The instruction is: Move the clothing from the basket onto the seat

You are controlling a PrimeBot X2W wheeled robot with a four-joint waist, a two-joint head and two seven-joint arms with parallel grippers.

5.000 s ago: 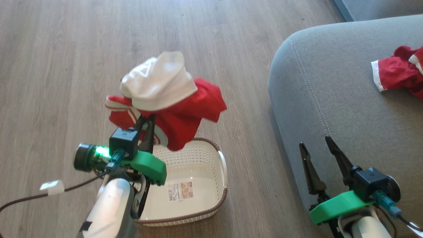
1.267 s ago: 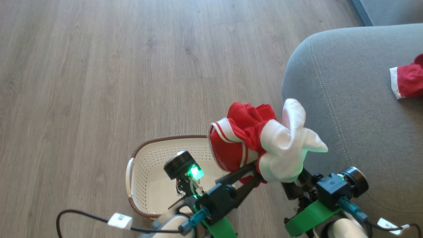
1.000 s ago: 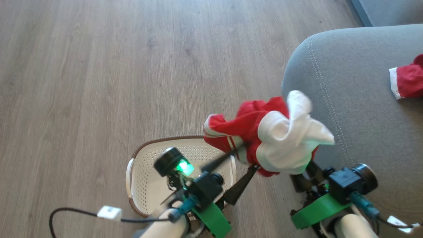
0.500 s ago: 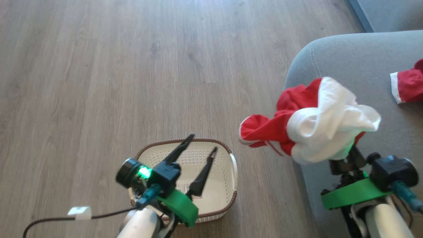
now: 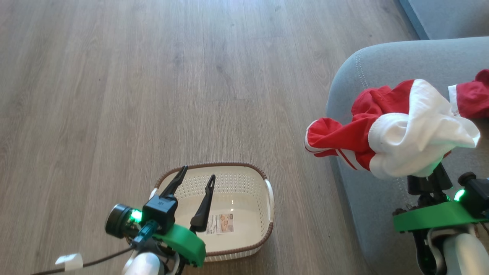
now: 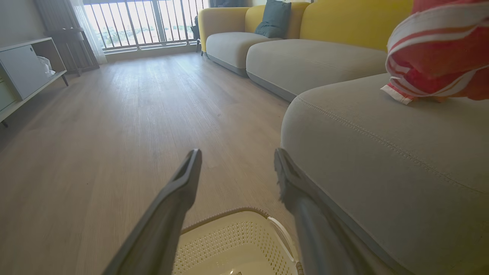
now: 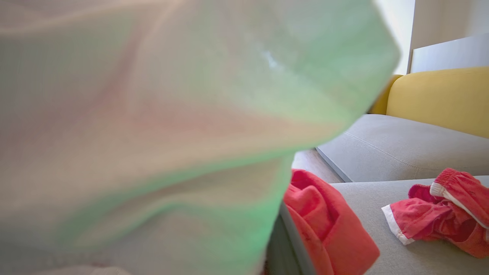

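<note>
A bundle of clothing, a red garment (image 5: 344, 137) with white stripes wrapped in a white cloth (image 5: 420, 133), hangs over the left edge of the grey seat (image 5: 382, 65). My right gripper (image 5: 426, 179) is shut on it from below, fingertips buried in the fabric. In the right wrist view the white cloth (image 7: 153, 114) hangs close, with red fabric (image 7: 324, 221) beside one dark finger (image 7: 284, 244). Another red garment (image 5: 471, 97) lies on the seat (image 7: 401, 244). My left gripper (image 5: 198, 172) stands open, holding nothing, above the white basket (image 5: 267, 229).
Wooden floor (image 5: 153, 76) spreads left and ahead of the basket. In the left wrist view more grey sofa sections (image 6: 305, 61) with yellow backs, a teal cushion (image 6: 277, 17) and a white cabinet (image 6: 26, 65) line the room. A tagged cable (image 5: 68, 261) trails from my left arm.
My left gripper opened, let go of the bundle and drew back over the basket. My right gripper, shut on the bundle, carried it right and over the seat's edge.
</note>
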